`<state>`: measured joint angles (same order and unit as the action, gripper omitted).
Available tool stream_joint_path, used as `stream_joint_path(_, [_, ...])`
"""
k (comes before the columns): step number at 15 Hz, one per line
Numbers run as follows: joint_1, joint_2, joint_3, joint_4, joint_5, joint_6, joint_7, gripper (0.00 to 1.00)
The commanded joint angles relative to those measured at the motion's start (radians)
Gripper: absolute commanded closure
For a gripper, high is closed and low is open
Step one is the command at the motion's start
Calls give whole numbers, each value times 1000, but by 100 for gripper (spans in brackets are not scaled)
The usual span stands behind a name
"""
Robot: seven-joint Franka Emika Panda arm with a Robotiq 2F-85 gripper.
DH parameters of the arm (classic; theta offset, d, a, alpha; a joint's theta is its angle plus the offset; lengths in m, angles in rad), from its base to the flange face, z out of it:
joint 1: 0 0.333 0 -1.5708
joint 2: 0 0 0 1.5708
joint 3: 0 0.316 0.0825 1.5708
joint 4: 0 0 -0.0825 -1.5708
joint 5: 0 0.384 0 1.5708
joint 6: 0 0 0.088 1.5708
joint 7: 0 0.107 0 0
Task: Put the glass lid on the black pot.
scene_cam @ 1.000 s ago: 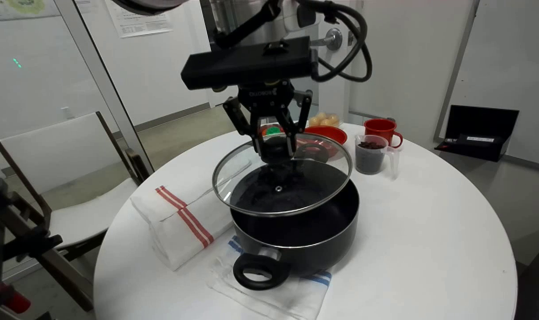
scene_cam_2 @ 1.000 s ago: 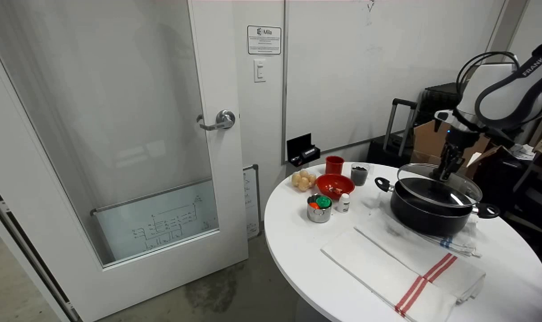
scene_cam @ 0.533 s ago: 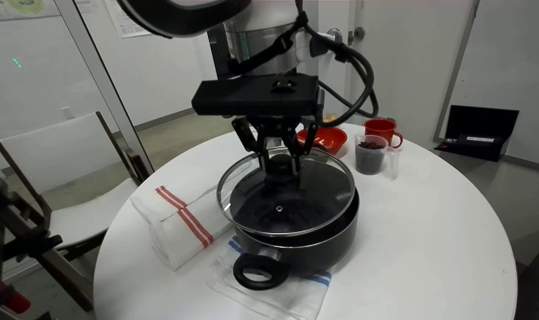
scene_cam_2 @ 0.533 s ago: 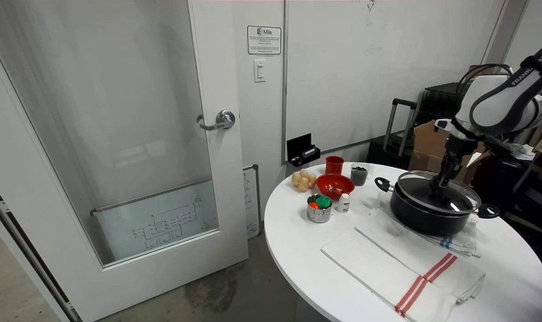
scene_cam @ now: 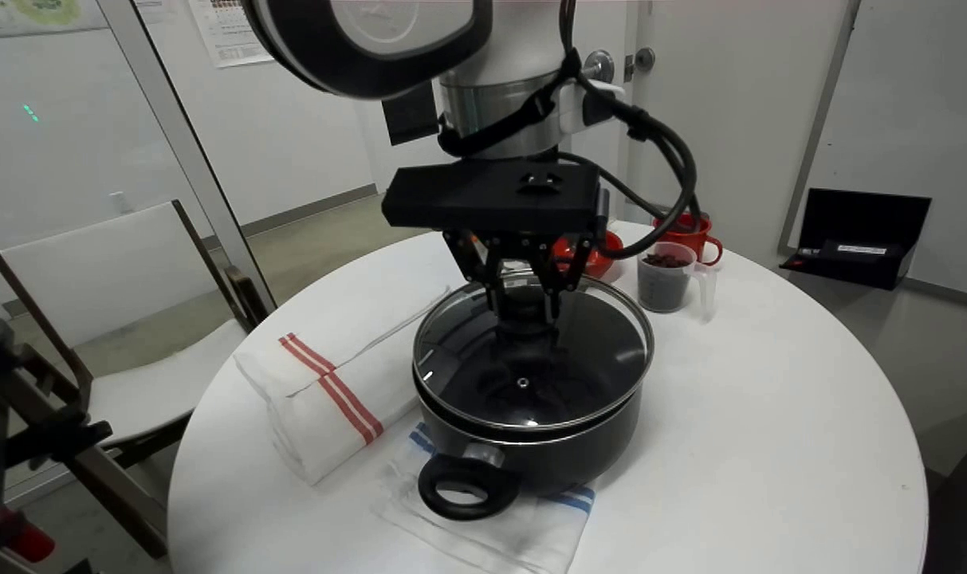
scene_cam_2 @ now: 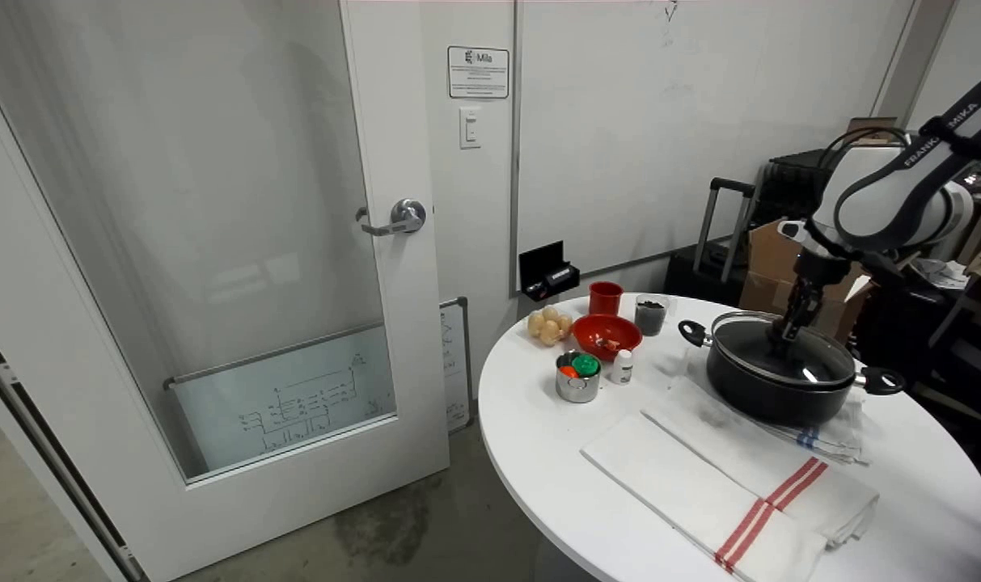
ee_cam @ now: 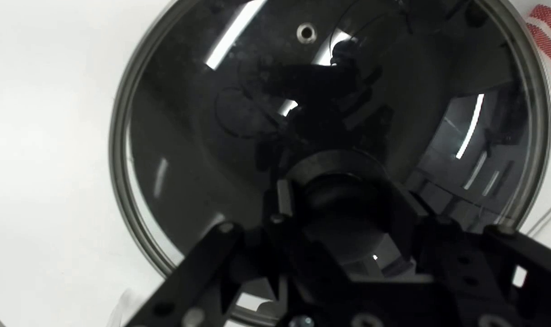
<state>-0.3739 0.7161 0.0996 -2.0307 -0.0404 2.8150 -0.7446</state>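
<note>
The glass lid [scene_cam: 459,363] has a metal rim and a dark centre knob. My gripper [scene_cam: 524,309] is shut on the knob, one finger on each side. In the wrist view, the gripper [ee_cam: 345,197] holds the knob between its fingers, and the lid [ee_cam: 202,136] fills most of the picture. The black pot [scene_cam: 579,458] stands under the lid, its loop handles sticking out. In both exterior views, the lid [scene_cam_2: 745,343] lies over the mouth of the pot [scene_cam_2: 765,398]. A thin dark gap shows at the front between the rims; I cannot tell whether they touch elsewhere.
A blue-striped cloth [scene_cam: 523,534] lies under the pot. A red-striped towel [scene_cam: 332,391] lies beside it. A measuring cup [scene_cam: 662,283], red mug [scene_cam: 690,239], red bowl [scene_cam_2: 607,335], metal cup [scene_cam_2: 577,388], small white bottle [scene_cam_2: 622,368] and eggs [scene_cam_2: 549,326] stand on the table.
My gripper has come down with the lid from well above the pot to its rim. In an exterior view it also moved right, so the lid now lies more centred over the pot.
</note>
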Motion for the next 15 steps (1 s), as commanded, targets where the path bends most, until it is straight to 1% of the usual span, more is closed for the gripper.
stream_joint_path(1, [-11,19,11,37,5,9,18,74])
stream_joint_path(6, [-13,17,10,30,1,13,26,74])
stream_joint_path(15, [-4,-13,20,-34,-9,60,24,74])
